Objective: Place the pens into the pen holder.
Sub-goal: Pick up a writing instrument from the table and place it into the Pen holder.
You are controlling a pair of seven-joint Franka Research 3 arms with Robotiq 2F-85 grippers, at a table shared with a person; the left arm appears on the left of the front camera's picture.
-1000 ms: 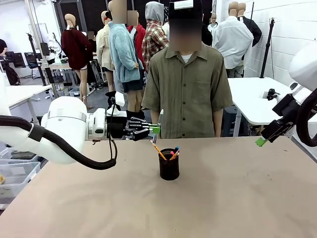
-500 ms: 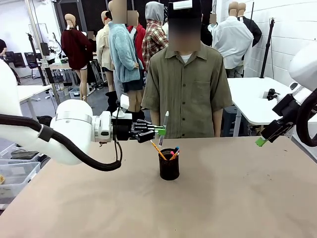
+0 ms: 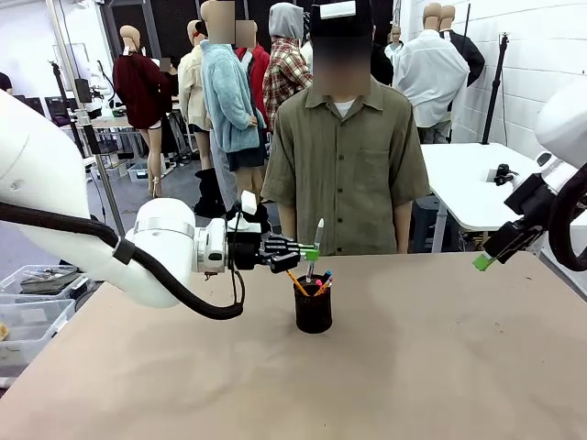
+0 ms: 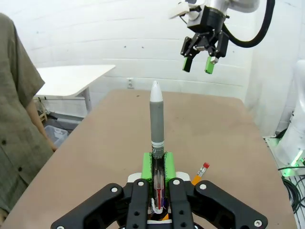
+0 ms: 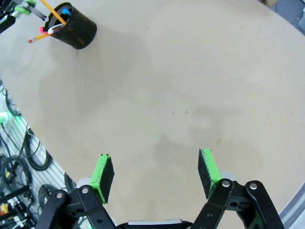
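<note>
Jaws of the left gripper [image 4: 157,162] are seen clamped together on a white-grey pen [image 4: 157,114], which is held upright near its middle with the pale tip uppermost. In the front view the left gripper [image 3: 310,252] is placed directly over the pen holder [image 3: 313,305], so that the pen's lower end is judged to be at or just inside the rim. The holder stands near the middle of the table [image 3: 440,367], somewhat toward the far edge where a person [image 3: 349,156] is standing. Several pens are already leaning inside it: an orange pencil [image 3: 295,281], a dark pen with a blue end [image 3: 325,277], and an orange one with a pink eraser [image 3: 323,287].

The right gripper [image 5: 156,174] hangs with its jaws wide apart and empty, above the bare right side of the table, well apart from the holder.

A risk is judged from here: if the pen is released while tilted or off-centre, its end could catch on the rim or on the leaning pencils, and the pen could tip out onto the table. If the descent is pressed against the contents, the light holder could be pushed over or shifted.

No brand, label or legible writing can be made out on the pen, the holder or the grippers.
</note>
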